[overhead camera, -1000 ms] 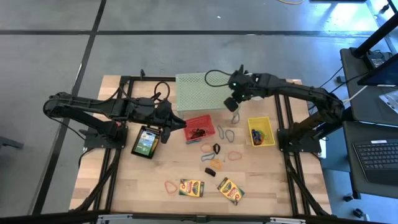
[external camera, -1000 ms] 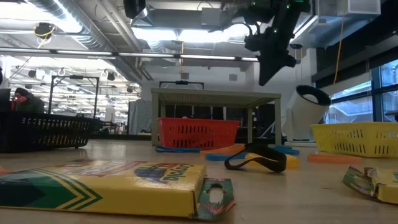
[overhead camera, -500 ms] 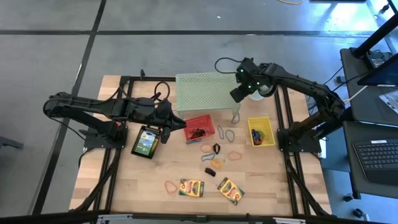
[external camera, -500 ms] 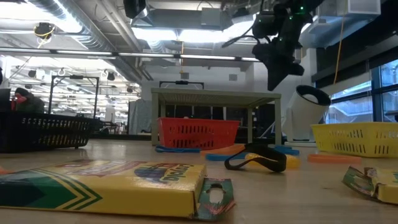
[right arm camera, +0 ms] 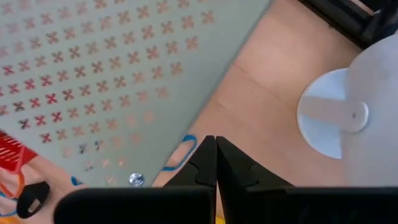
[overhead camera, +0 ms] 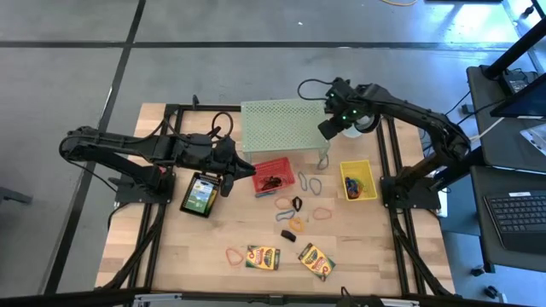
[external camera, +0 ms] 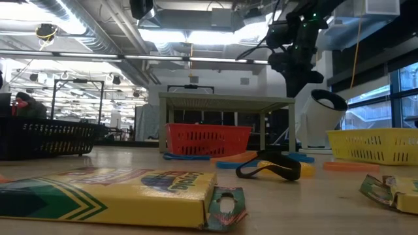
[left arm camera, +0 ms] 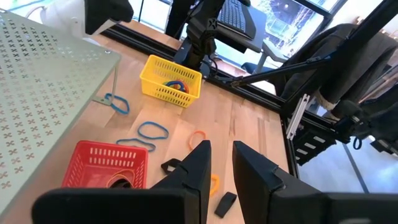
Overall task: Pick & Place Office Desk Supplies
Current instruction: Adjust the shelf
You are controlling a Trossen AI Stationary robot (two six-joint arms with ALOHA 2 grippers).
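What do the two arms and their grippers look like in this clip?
Both arms are dark, jointed and tubular, with black cables looping off them. The right arm shows small green lights near its wrist. The left gripper and right gripper each have two flat, dark, angular fingers.

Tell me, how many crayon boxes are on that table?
2. Front-left crayon box and front-right crayon box lie near the table's front edge. Others may be hidden.

Pale wood table (overhead camera: 375,247), perforated metal stand (overhead camera: 277,126), glossy crayon boxes (overhead camera: 263,257)
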